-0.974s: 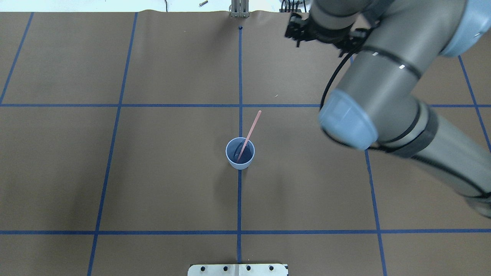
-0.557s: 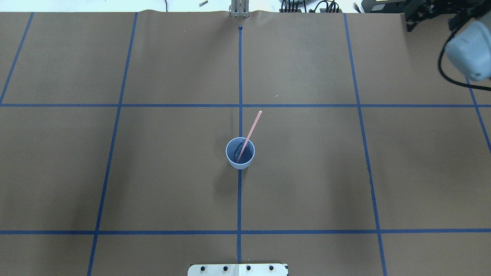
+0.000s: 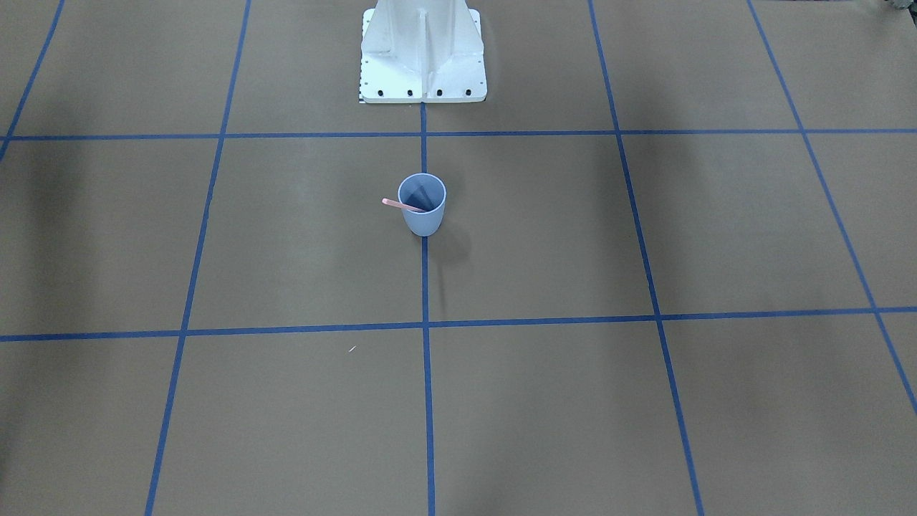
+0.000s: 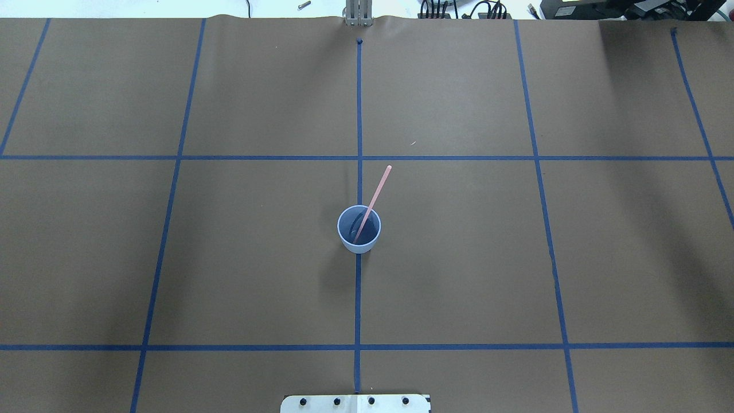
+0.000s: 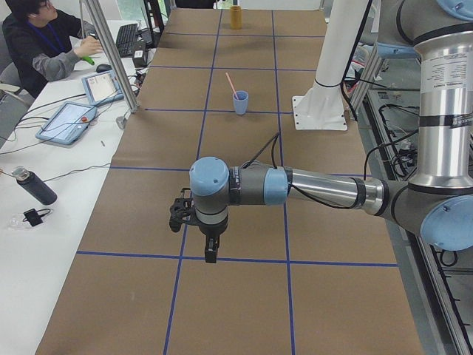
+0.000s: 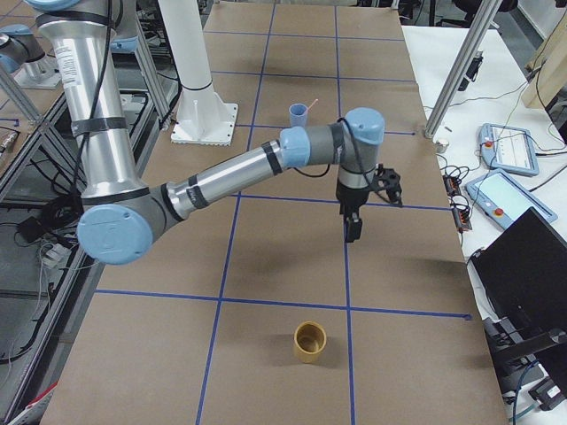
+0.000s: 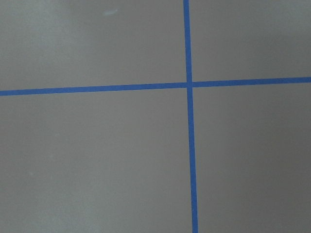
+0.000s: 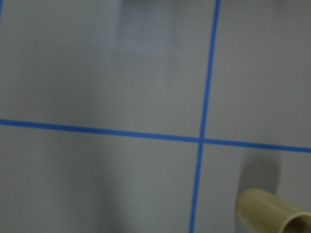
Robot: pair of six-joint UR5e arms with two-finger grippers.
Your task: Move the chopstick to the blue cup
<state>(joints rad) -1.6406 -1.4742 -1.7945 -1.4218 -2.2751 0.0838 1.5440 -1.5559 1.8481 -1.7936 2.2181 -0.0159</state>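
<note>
The blue cup (image 4: 359,230) stands upright at the table's middle on the centre tape line. The pale-pink chopstick (image 4: 374,197) stands inside it, leaning on the far rim toward the far right. Both also show in the front-facing view, cup (image 3: 423,215) and chopstick (image 3: 398,205). No gripper is near them. My left gripper (image 5: 211,251) hangs over the table's left part, seen only in the exterior left view. My right gripper (image 6: 352,228) hangs over the right part, seen only in the exterior right view. I cannot tell whether either is open or shut.
A tan bamboo cup (image 6: 310,342) stands on the table's right end, also in the right wrist view (image 8: 272,213). The white robot pedestal (image 3: 423,57) is at the robot's edge. An operator (image 5: 41,37) sits at a side table with tablets.
My right arm has swung out of the overhead view to the right. The blue cup and the chopstick have not moved.
</note>
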